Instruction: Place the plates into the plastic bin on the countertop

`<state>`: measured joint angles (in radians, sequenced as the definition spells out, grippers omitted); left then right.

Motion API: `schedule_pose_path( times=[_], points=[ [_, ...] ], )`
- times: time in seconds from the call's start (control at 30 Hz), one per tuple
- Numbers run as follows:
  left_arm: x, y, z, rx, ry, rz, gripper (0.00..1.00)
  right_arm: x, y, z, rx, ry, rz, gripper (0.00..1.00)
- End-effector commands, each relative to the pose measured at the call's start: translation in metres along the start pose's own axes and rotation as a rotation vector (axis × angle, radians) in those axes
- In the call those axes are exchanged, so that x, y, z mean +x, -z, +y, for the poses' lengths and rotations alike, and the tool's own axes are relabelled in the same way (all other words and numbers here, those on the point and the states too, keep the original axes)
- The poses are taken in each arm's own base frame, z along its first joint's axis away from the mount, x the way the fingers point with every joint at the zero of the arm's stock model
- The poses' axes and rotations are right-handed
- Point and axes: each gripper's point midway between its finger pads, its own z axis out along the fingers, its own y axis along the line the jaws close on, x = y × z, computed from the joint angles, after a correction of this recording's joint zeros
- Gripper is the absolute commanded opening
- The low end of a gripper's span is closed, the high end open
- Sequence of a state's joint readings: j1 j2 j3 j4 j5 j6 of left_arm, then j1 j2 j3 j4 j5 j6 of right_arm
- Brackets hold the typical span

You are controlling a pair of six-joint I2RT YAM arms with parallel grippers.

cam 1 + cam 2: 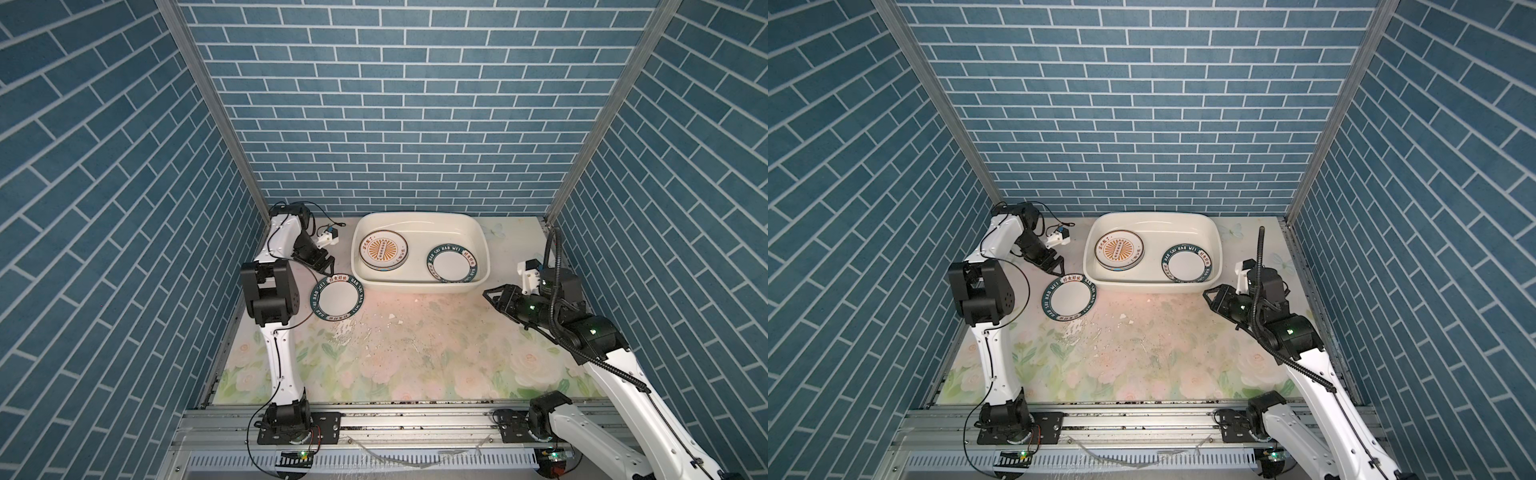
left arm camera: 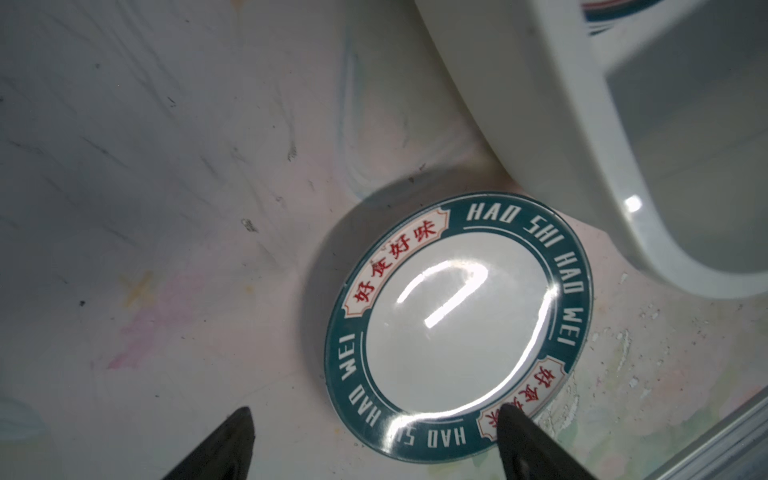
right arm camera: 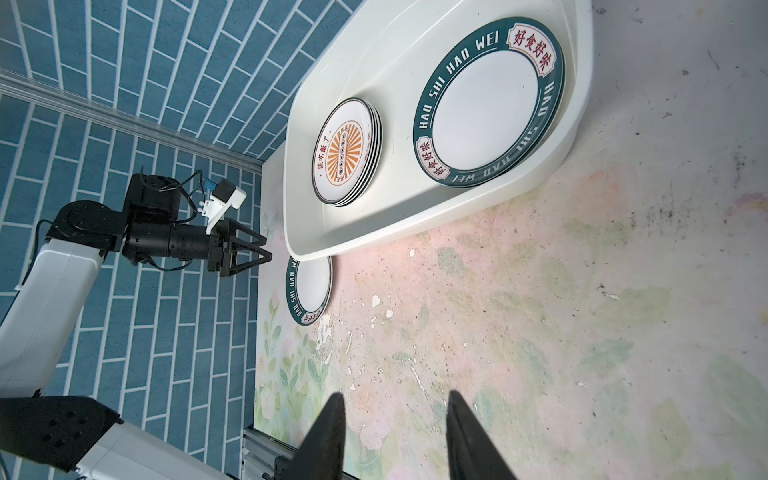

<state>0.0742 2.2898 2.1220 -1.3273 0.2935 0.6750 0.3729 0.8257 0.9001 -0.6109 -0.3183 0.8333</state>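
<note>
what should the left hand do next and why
Probably lower the open left hand onto the rim of the plate on the countertop. It is the only plate seen outside the bin, and the hand hovers with one finger over its band, the other beyond its edge.

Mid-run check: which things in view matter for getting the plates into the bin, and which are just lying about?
Job: loose plate on the countertop; bin; sunburst plates stacked in it; teal-banded plates beside them; left gripper, open by the loose plate; right gripper, open and empty.
Lying about: white flakes on the countertop; brick walls; metal rail in front.
</note>
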Motion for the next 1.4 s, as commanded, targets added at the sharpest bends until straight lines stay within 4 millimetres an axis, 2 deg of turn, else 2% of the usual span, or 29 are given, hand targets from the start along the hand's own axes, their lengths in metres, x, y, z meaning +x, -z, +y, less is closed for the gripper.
schedule_pose_path(
  times=[0.0, 0.23, 0.4, 0.73, 1.0, 1.37],
  points=[
    [0.007, -0.017, 0.000, 0.056, 0.058, 0.067, 0.92, 0.000, 0.007, 0.006, -0.013, -0.011, -0.007, 0.40],
    [0.017, -0.033, -0.001, 0.102, 0.053, 0.139, 0.91, 0.000, 0.008, 0.006, -0.012, -0.010, -0.006, 0.41],
    [0.028, -0.039, -0.012, 0.158, 0.021, 0.176, 0.90, 0.001, 0.006, 0.006, -0.014, -0.010, -0.005, 0.41],
    [0.040, -0.042, -0.026, 0.209, -0.008, 0.201, 0.89, 0.003, 0.007, 0.006, -0.020, -0.008, 0.001, 0.41],
    [0.045, -0.034, -0.044, 0.251, -0.045, 0.174, 0.88, 0.005, 0.010, 0.008, -0.025, -0.004, -0.001, 0.40],
    [0.066, -0.034, -0.074, 0.256, -0.119, 0.188, 0.87, 0.009, 0.009, 0.025, -0.067, 0.023, 0.024, 0.40]
  ],
)
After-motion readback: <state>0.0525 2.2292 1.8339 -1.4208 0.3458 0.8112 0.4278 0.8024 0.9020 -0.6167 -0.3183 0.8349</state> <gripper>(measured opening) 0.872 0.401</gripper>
